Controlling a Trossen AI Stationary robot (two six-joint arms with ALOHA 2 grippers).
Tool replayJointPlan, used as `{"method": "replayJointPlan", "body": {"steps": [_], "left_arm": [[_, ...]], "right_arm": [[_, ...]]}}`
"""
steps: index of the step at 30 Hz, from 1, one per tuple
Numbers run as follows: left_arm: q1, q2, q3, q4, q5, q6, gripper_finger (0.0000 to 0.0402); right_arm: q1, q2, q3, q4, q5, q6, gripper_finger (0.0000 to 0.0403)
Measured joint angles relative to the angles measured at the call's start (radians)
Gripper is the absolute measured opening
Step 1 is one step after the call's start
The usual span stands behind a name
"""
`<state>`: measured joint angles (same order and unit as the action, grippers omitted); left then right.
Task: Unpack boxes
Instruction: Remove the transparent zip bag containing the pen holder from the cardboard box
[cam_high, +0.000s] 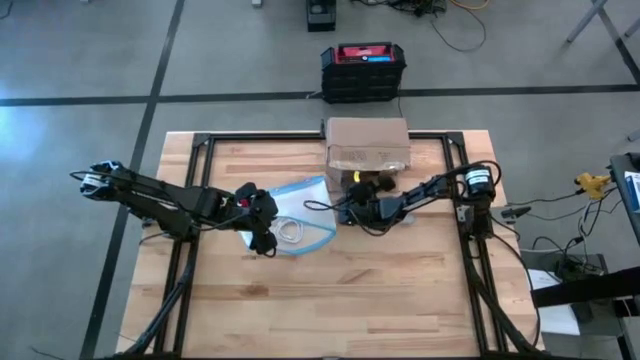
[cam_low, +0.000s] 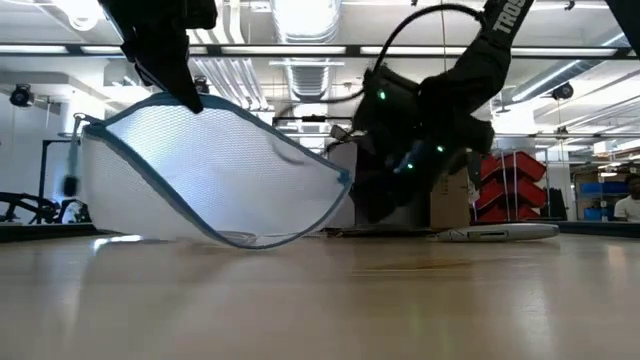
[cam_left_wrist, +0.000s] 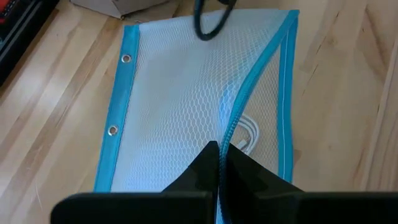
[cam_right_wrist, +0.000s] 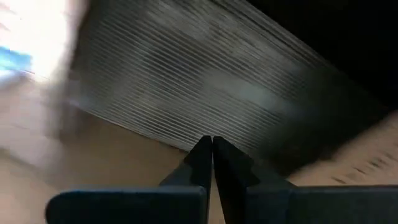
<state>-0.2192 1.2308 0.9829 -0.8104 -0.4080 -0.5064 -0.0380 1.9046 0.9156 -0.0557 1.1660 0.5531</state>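
A brown cardboard box stands at the middle of the table's far edge. A clear mesh pouch with a blue edge lies to its near left, with a white cable inside. My left gripper is shut on the pouch. My right gripper is shut with nothing between its fingers. It sits low at the box's near side, its tips close before a ribbed cardboard surface. My left gripper pinches the pouch's zipper edge between its two fingers, coming slanting down from the table's left. That edge is raised, and the pouch sags below it with its lower edge on the table. My right gripper: whether it touches the box, I cannot tell.
A black-and-red plastic case stands on the floor beyond the table's far edge. The table's black frame rails run along both sides under the arms. Bare wood lies toward the near edge.
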Motion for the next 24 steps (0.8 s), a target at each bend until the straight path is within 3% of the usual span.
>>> {"method": "replayJointPlan", "body": {"steps": [5, 15, 19, 24], "left_arm": [[0.000, 0.000, 0.000, 0.000, 0.000, 0.000, 0.0000], [0.000, 0.000, 0.000, 0.001, 0.000, -0.009, 0.0000], [0.000, 0.000, 0.000, 0.004, 0.000, -0.009, 0.0000], [0.000, 0.000, 0.000, 0.005, -0.001, -0.009, 0.0000]], "right_arm": [[0.000, -0.010, -0.007, -0.272, 0.049, 0.236, 0.0000], [0.042, -0.010, -0.009, -0.887, 0.038, 0.838, 0.0000], [0.078, -0.010, -0.010, -0.877, 0.015, 0.947, 0.0000], [0.110, -0.010, -0.018, -0.655, 0.018, 0.880, 0.0000]]}}
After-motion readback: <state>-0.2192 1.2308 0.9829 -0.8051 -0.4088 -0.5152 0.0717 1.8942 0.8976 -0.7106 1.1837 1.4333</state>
